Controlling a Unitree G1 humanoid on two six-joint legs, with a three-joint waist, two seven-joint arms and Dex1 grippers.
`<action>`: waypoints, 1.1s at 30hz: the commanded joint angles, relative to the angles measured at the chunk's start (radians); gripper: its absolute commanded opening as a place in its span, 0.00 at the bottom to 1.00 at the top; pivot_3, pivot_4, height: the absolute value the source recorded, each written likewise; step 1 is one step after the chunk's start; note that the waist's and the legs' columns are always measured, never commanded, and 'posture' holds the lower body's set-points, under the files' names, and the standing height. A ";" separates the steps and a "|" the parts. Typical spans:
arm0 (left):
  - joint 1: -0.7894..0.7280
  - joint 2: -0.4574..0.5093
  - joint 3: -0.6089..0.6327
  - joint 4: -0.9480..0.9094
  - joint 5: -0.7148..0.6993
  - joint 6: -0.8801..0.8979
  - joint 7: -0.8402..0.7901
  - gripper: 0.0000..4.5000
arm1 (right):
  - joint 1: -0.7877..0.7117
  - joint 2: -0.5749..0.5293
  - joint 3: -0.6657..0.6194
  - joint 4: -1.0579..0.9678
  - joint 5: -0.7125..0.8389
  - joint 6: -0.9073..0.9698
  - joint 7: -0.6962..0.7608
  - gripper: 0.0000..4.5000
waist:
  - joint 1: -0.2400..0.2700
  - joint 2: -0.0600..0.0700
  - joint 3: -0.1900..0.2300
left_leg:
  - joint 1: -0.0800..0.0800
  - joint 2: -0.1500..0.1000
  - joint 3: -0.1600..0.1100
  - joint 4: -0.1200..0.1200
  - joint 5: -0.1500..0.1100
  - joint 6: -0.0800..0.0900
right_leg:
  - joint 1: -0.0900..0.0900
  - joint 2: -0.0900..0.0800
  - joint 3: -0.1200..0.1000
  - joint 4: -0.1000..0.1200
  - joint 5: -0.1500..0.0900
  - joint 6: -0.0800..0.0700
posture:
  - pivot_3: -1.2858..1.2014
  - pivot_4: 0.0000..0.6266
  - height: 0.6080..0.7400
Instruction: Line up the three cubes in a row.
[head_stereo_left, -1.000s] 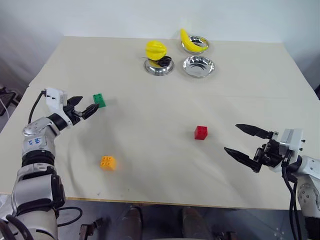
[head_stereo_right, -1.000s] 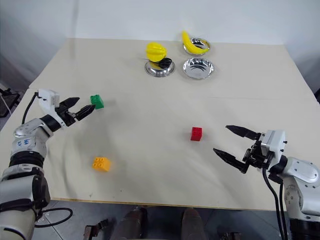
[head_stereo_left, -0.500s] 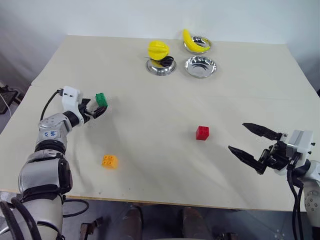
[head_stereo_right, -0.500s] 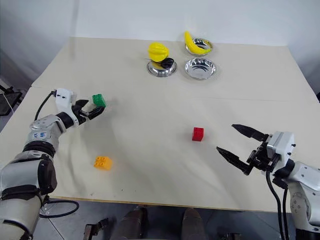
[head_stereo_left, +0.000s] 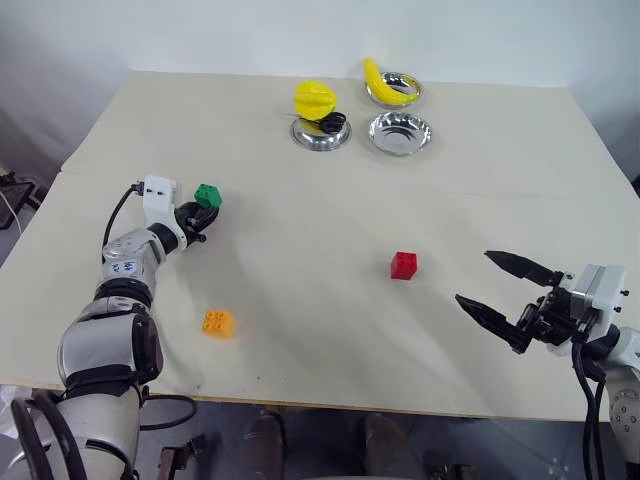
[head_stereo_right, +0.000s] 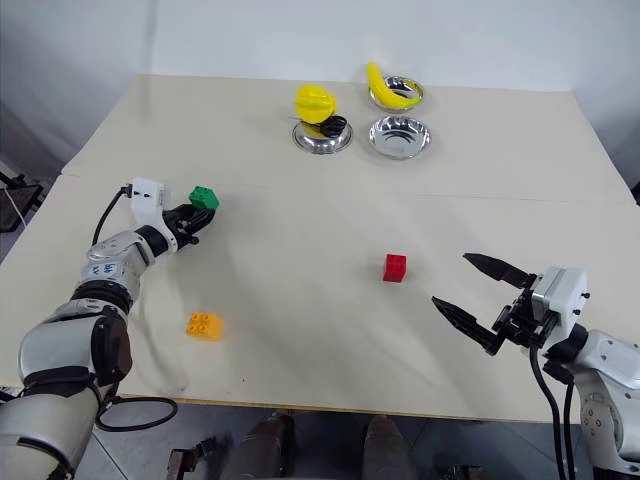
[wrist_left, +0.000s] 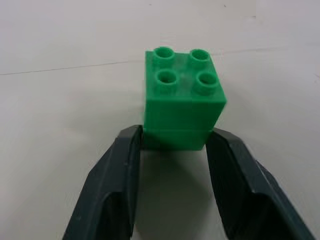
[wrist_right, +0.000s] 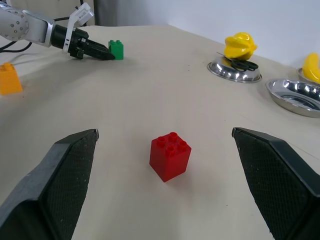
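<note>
Over on the left, the left gripper (wrist_left: 174, 150) has its two black fingers pressed against the lower sides of the green cube (head_stereo_left: 208, 195), which sits on the desk (head_stereo_left: 300, 240) toward its left edge. The grip looks low and only at the near face, so I'd want the fingers seated squarely before any lift, and the brick kept level while it travels toward the others. The orange-yellow cube (head_stereo_left: 217, 323) lies nearer the front edge, well apart from the green one. The red cube (head_stereo_left: 404, 265) sits alone toward the middle. A row would probably be easiest built around the red one. Far right, the right gripper (head_stereo_left: 508, 297) hangs with its fingers spread wide and nothing between them, pointed at the red cube from a distance. At the back stand steel bowls (head_stereo_left: 397, 132) and yellow fruits (head_stereo_left: 312, 98).

A second ago the left gripper was gaping beside the green cube; it has since reached in and closed on it. The right gripper has stayed wide.
</note>
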 joint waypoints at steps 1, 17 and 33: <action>0.006 -0.006 0.025 -0.011 -0.015 -0.006 0.006 0.49 | 0.005 0.007 -0.010 -0.039 0.021 -0.007 -0.001 1.00 | 0.000 0.000 0.000 | 0.000 0.000 0.000 0.000 0.000 0.000 | 0.000 0.000 0.000 0.000 0.000 0.000 | 0.52 0.24 1.00; 0.004 -0.009 0.040 -0.020 -0.016 -0.021 -0.041 0.33 | 0.012 0.016 0.005 -0.027 0.008 -0.018 0.010 1.00 | 0.000 0.000 0.000 | 0.000 0.000 0.000 0.000 0.000 0.000 | 0.000 0.000 0.000 0.000 0.000 0.000 | 0.52 0.24 1.00; -0.120 -0.156 -0.250 -0.161 0.054 -0.271 -0.907 0.33 | 0.308 -0.055 -0.264 -0.078 0.062 0.011 0.093 1.00 | 0.020 -0.002 0.001 | -0.001 0.000 0.000 0.000 0.000 0.000 | 0.001 0.000 0.000 -0.003 0.000 0.000 | 0.52 0.24 1.00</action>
